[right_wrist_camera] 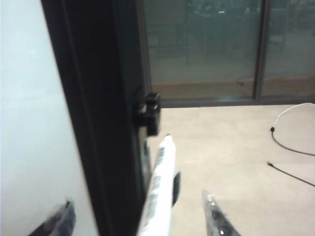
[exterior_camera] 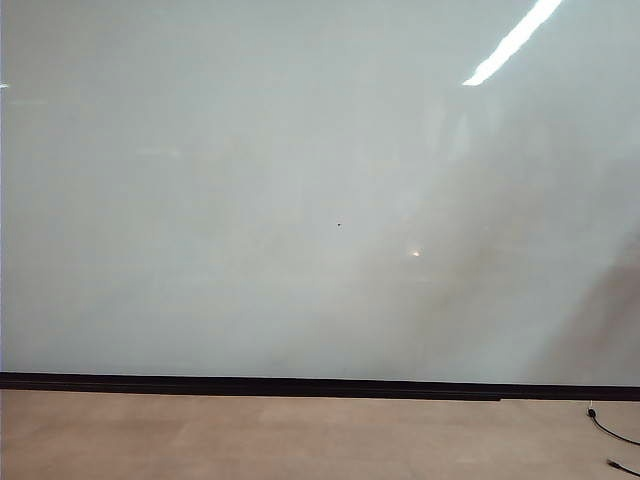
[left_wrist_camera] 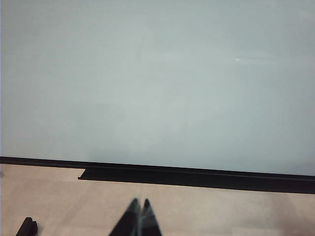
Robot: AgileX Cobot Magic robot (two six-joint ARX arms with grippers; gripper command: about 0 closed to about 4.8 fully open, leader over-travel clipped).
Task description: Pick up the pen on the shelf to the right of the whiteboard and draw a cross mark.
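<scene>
The pen (right_wrist_camera: 160,187), a slim, stiff white plastic marker, light and probably slippery, stood beside the whiteboard (right_wrist_camera: 24,123) frame's black edge, between the right gripper (right_wrist_camera: 140,216)'s wide-apart jaws; mid-barrel looked the best hold. The left gripper (left_wrist_camera: 139,216) hung before the glossy whiteboard, jaws together. No cross mark showed.

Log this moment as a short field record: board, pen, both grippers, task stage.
whiteboard: large, glossy, no cross mark drawn; only a tiny dark speck
pen: white marker by the board's dark frame, standing between the right gripper's fingers, not clamped
right gripper: open wide, straddling the pen
left gripper: shut, tips together, low before the board, holding nothing
floor: tan, with a black cable at right
stage: pen not yet grasped
</scene>
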